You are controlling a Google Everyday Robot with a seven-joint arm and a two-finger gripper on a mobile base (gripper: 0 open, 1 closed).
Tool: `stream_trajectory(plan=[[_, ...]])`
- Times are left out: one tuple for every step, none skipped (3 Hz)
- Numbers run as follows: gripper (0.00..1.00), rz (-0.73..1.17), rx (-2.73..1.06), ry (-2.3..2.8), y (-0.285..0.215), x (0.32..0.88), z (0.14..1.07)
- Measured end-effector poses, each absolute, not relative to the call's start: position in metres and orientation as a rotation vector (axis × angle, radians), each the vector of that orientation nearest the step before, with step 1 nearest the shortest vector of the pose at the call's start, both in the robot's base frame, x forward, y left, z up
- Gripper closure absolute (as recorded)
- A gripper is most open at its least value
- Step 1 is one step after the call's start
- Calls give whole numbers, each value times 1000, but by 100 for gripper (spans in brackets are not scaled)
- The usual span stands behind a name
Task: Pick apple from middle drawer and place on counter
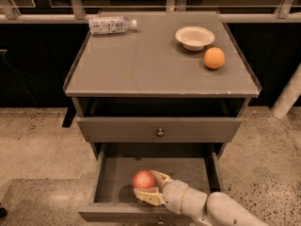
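**Speckled floor [37, 140], grey cabinet [77, 106], and an apple [143, 178] pinched low in the open drawer**

Behind the cabinet runs a pale rail [42, 19] in front of dark glass. The floor around it is mottled stone.

The counter [150, 65] is a flat grey top with a thin raised rim. A plastic bottle [110, 24] lies on its side at the far left corner. A shallow pale bowl [194, 36] sits on the far right. An orange [214, 58] rests just near of the bowl and a little to its right, apart from it.

Under the counter is a dark open slot, and below that a closed drawer front [117, 130] with a small round knob [160, 132].

Lowest of all, the middle drawer [98, 180] is pulled well out toward me, so its plain grey tray floor shows. The apple is held in it near the front edge, a little left of centre. It is red and slightly glossy.

The robot's pale arm [221, 211] reaches in from the near right corner. The gripper [146, 185] is down inside the drawer at the apple. One tan finger curves round the apple's far right side, and the other lies along its near underside. Both look pressed against the fruit, pinching it between them. From where I stand the apple is just clear of the tray floor.
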State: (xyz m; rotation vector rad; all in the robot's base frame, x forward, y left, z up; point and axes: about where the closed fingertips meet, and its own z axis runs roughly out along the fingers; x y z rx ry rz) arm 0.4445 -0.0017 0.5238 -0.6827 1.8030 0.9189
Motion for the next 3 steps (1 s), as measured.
stream_trajectory(plan=[[100, 919, -683, 1804, -2, 444, 523], [100, 941, -704, 1798, 0, 446, 538], [100, 904, -780, 1762, 3, 441, 595]])
